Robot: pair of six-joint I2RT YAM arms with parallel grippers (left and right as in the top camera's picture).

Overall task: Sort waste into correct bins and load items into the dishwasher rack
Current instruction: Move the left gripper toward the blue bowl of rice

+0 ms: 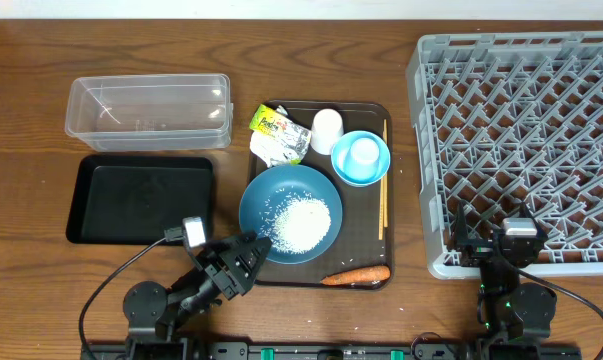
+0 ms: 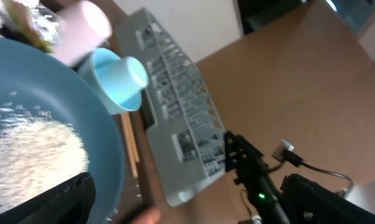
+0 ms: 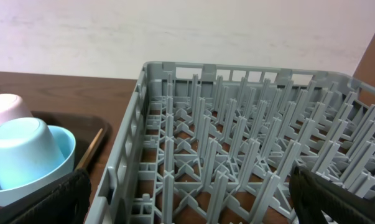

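Rice-filled blue dish [image 1: 291, 214] touches the spread left gripper [image 1: 253, 250] at its rim.

Far left: we see the clear box [image 1: 148, 111] behind the shallow tray [image 1: 141, 199].
Centre: we see the serving tray [image 1: 366, 238] carrying the round dish [image 1: 290, 213], rice [image 1: 301, 222] in it.
Behind the dish: wrapper [image 1: 279, 135], cup [image 1: 326, 130], bowl [image 1: 361, 157], left to right.
Tray's right edge: chopsticks [image 1: 383, 185].
Tray's front edge: carrot [image 1: 356, 275].
Right: we see the rack [image 1: 521, 140].
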